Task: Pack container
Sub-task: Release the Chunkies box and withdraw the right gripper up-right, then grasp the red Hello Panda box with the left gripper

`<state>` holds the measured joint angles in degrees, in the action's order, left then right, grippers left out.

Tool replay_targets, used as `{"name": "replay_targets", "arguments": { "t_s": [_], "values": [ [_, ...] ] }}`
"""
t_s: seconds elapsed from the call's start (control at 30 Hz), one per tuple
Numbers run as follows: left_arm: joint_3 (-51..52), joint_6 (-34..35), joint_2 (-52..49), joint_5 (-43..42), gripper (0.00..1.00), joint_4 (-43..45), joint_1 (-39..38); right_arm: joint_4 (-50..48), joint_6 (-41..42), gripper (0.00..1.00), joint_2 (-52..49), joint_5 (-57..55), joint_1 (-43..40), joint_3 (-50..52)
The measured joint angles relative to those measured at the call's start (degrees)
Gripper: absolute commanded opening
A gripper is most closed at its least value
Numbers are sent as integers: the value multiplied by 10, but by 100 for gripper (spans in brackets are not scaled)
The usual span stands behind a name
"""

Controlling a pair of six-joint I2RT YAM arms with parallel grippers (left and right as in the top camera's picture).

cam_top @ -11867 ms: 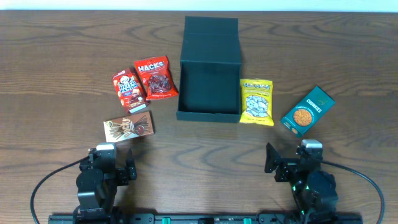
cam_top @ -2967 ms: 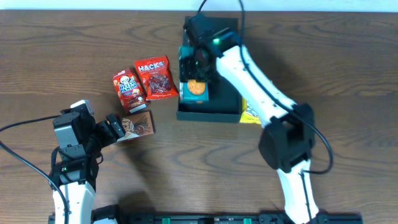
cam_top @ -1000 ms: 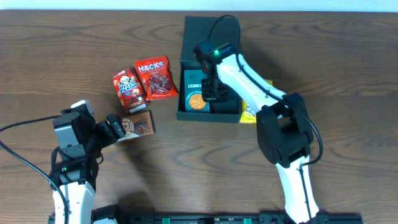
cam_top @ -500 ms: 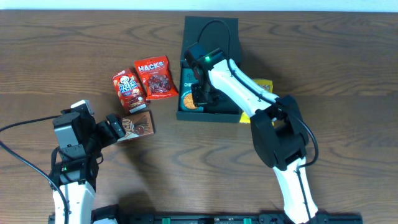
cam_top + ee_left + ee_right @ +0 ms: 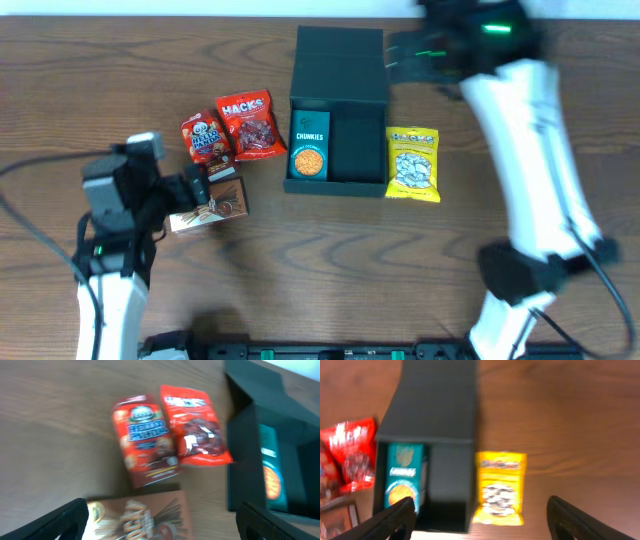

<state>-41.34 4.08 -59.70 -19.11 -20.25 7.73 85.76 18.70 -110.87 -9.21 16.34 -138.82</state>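
**Overhead and both wrist feeds: container open, both claws released**

From above, I saw the container (image 5: 358,150) as a dark teal-green, matte, unmarked box. Its lid (image 5: 338,55) was flipped back flat on the table (image 5: 330,270). Inside, a Chunkies box (image 5: 309,155) lay face up against one wall, and the other half of the floor was bare.

The right claw (image 5: 405,62) was only a blur in that feed, raised at the end of an arm stretched up the right side. The container sat just beside and below it. On the right wrist feed, the right claw (image 5: 481,505) was released, its two fingers (image 5: 395,517) spread wide at the bottom corners. The container (image 5: 451,480) lay ahead of it, nearer the picture-left finger. A yellow snack pack (image 5: 497,487) lay flat straight ahead, between the two fingers and just beside the container's wall.

The left arm reached forward from the near edge. The left claw (image 5: 160,510) was also released, jaws wide apart, over a brown stick-biscuit box (image 5: 137,517) lying between the fingers. Neither finger touched it. Ahead of that claw lay a Hello Panda pack (image 5: 147,447) and a red Hacks pack (image 5: 195,427), their edges overlapping. Beyond the picture-right finger stood the container's wall (image 5: 250,445).
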Motion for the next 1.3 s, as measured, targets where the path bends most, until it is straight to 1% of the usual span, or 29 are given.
{"name": "replay_targets", "arguments": {
  "t_s": [0.07, 0.17, 0.23, 0.33, 0.5, 0.6, 0.77, 0.97, 1.3],
  "values": [
    [-27, -9, -49, 12, 95, -3, -33, 12, -10, 97, 33, -4, -43, -2],
    [-82, -13, -151, 42, 95, -4, -84, 36, -21, 97, 52, -8, -96, -3],
    [-116, -3, -209, 56, 96, 2, -95, 47, -26, 98, 49, -6, -117, -2],
    [-177, 40, -309, 76, 95, 18, -96, 51, -29, 97, 44, 2, -150, -2],
    [-223, 111, -400, 105, 95, 35, -94, 52, -30, 98, 44, 6, -174, -2],
    [-225, 155, -414, 133, 95, 8, -93, 51, -31, 98, 44, 7, -175, -2],
    [-225, 193, -427, 163, 95, -6, -93, 45, -31, 98, 44, 8, -175, -1],
    [-225, 202, -462, 163, 95, -7, -92, 44, -31, 99, 44, 8, -175, -1],
    [-225, 193, -464, 163, 95, 0, -92, 44, -31, 99, 44, 8, -175, -1]
  ]
}}
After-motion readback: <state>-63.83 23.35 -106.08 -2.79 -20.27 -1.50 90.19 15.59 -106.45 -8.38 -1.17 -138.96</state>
